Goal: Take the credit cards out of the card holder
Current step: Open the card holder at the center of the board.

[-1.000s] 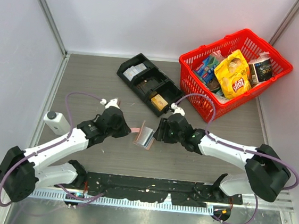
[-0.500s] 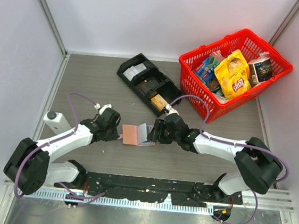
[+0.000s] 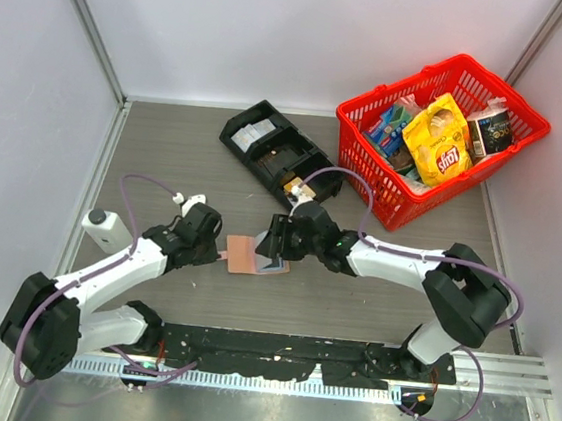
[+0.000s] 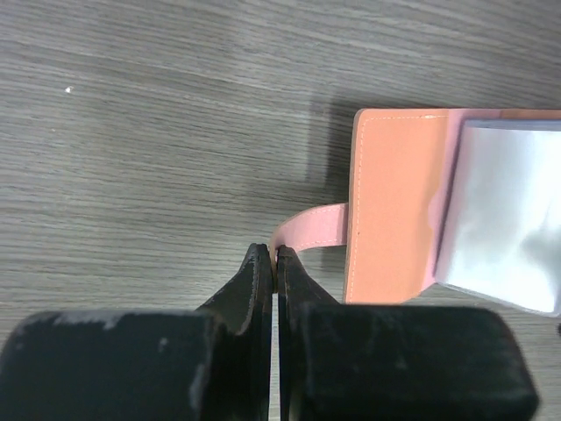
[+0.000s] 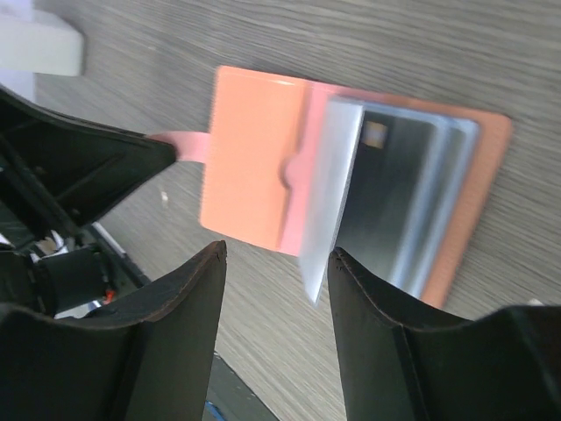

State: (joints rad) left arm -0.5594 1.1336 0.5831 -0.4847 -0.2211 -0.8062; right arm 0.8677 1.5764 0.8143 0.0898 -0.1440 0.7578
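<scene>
The salmon-pink card holder [image 3: 244,255] lies open on the table between my two grippers. My left gripper [image 4: 277,256] is shut on its small pink tab [image 4: 311,230], left of the holder's flat cover [image 4: 394,202]. Grey cards in pale sleeves [image 5: 399,197] fan up from the holder's right half [image 5: 254,167]. My right gripper [image 5: 276,254] is open and hovers over the holder's near edge. The edge of one raised sleeve [image 5: 331,206] stands between its jaws, close to the right finger. In the top view the right gripper [image 3: 275,252] sits at the holder's right side.
A black compartment tray [image 3: 279,156] lies behind the holder. A red basket [image 3: 440,137] full of snack packs stands at the back right. A small white device [image 3: 105,227] sits by the left arm. Grey walls close in left, right and back.
The holder went from held up between the grippers to lying open and flat, shifted a little left. Both grippers moved left with it; the right one now reaches over it.
</scene>
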